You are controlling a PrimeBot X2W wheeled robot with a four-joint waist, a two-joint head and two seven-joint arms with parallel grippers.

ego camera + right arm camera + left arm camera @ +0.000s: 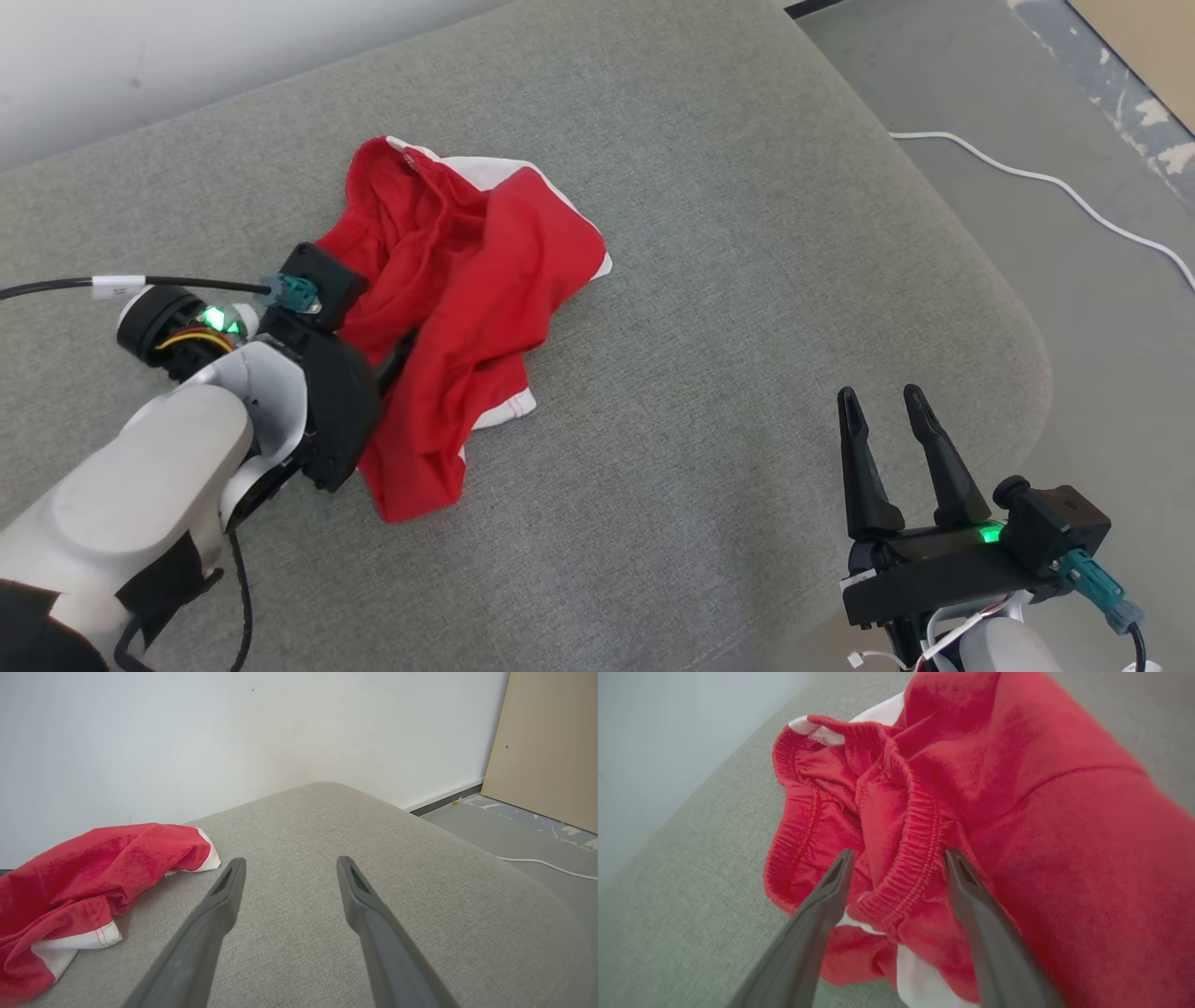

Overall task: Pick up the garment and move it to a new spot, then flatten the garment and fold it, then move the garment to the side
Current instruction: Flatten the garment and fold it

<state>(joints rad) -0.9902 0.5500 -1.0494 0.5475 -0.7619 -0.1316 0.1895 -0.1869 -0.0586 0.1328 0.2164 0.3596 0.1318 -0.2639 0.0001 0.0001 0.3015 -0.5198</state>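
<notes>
The garment point(467, 280) is a crumpled pair of red shorts with white trim, lying on the grey cushion point(728, 373) left of centre. My left gripper point(896, 858) is open, its two fingers astride the gathered elastic waistband point(915, 844), down in the cloth. In the head view its fingers are buried under the red folds, with the black wrist housing point(317, 373) at the garment's left edge. My right gripper point(882, 403) is open and holds nothing, hovering over bare cushion at the lower right, well apart from the garment point(84, 877).
The cushion's rounded right edge point(1027, 355) drops to a grey floor where a white cable point(1046, 182) runs. A white wall point(233, 742) stands behind the cushion, and a beige panel point(546, 746) leans at the far right.
</notes>
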